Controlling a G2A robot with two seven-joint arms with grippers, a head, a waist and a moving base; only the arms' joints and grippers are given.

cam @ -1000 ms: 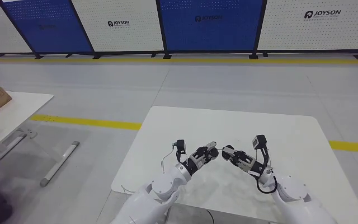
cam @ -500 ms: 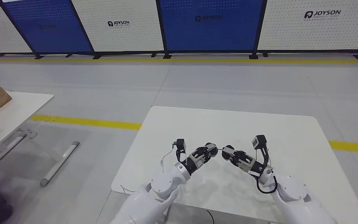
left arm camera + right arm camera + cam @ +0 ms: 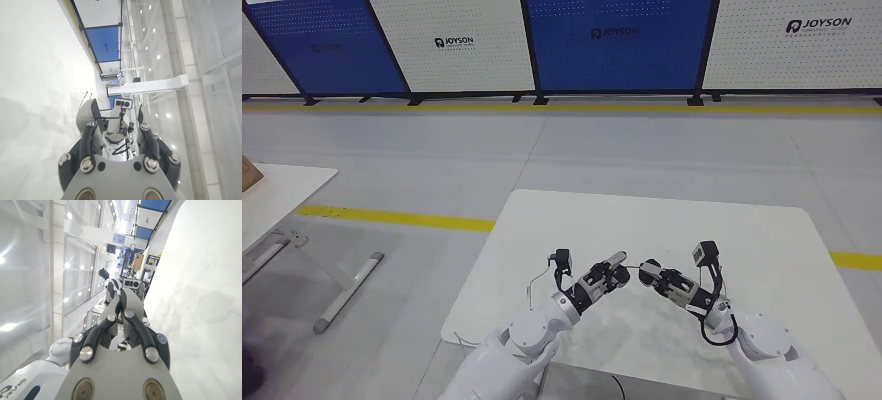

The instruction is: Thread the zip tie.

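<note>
The left pincer [image 3: 118,109] has slid back a little toward 8 o'clock and hangs open over the bench [image 3: 662,215], while at its 3 o'clock the right pincer [image 3: 121,295] is closed tight on the thin zip tie [image 3: 106,117], which looks light, bendy and slippery and is probably best held near its tip.

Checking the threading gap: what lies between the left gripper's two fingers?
Left wrist view: a thin dark zip tie, running from the right gripper to one left gripper finger.

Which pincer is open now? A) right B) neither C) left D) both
C: the left pincer has its fingers spread wide apart, while the right pincer is closed on the zip tie.
</note>
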